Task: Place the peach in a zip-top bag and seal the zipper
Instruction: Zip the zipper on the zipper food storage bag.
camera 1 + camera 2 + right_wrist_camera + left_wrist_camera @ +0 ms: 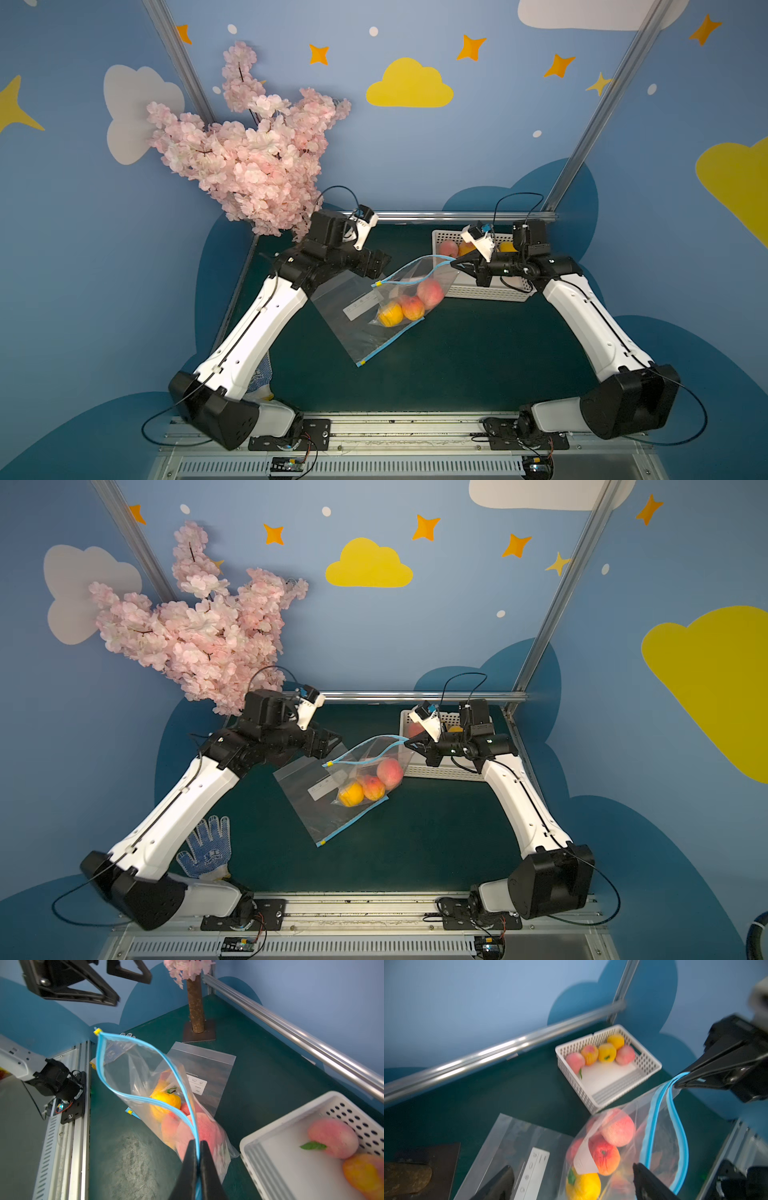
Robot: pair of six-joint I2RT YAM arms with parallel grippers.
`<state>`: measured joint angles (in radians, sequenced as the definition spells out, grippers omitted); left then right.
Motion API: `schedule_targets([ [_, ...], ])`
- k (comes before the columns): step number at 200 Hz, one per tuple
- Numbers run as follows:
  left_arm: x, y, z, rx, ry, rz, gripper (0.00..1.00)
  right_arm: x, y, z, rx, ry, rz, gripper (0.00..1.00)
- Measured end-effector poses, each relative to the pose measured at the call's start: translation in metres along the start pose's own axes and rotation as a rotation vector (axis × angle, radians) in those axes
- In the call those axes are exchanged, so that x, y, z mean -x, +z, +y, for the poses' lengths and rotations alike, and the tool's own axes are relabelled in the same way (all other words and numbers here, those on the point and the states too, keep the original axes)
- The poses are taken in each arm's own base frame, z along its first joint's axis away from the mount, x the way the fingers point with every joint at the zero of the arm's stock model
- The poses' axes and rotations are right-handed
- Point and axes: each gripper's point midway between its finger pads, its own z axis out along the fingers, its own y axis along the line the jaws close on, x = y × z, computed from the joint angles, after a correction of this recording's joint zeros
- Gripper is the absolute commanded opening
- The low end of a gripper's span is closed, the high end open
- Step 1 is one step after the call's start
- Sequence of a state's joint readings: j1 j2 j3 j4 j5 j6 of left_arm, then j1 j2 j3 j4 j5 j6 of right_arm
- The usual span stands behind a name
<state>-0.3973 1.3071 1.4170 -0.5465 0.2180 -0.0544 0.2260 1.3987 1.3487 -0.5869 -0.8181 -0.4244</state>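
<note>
Pinching zip-top bag [442,280] by zipper [145,1099] end w/ right claw [196,1144], bag's 2 o'clock, so mouth hangs lifted & fruit can't roll out. Left claw [133,991] spread, empty, 10 o'clock. Peaches [430,291] inside, mid-desk [457,365]. I'd zip next.

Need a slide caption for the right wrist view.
Right gripper pinches the zipper of the open zip-top bag, peaches inside.

White shells and black joints are seen on the left arm [253,328] and right arm [594,328]; the left claw [133,991] and right claw [198,1144] are shaped as black triangles.
</note>
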Motion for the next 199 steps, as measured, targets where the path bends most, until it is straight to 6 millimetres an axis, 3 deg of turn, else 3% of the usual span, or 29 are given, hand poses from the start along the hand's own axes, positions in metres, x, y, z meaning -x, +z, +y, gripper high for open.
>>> schedule_targets([
  [23, -0.019, -0.014, 0.005, -0.023, -0.045, -0.119, 1.0, -0.002, -0.003, -0.009, -0.026, 0.071, 0.01, 0.0],
  [58, -0.058, 0.001, 0.007, -0.074, -0.1, -0.156, 1.0, -0.004, -0.003, -0.011, -0.036, 0.168, 0.038, 0.0],
  [100, -0.083, 0.007, 0.004, -0.124, -0.139, -0.169, 1.0, 0.008, -0.007, -0.016, -0.061, 0.258, 0.049, 0.0],
  [155, -0.088, -0.039, -0.048, -0.286, 0.022, -0.206, 0.98, 0.025, 0.001, -0.023, -0.093, 0.328, 0.074, 0.0],
  [185, -0.094, -0.041, -0.078, -0.37, 0.125, -0.206, 0.93, 0.03, 0.008, -0.028, -0.099, 0.36, 0.088, 0.0],
  [199, -0.097, -0.034, -0.086, -0.382, 0.159, -0.206, 0.84, 0.029, 0.011, -0.031, -0.099, 0.373, 0.093, 0.0],
])
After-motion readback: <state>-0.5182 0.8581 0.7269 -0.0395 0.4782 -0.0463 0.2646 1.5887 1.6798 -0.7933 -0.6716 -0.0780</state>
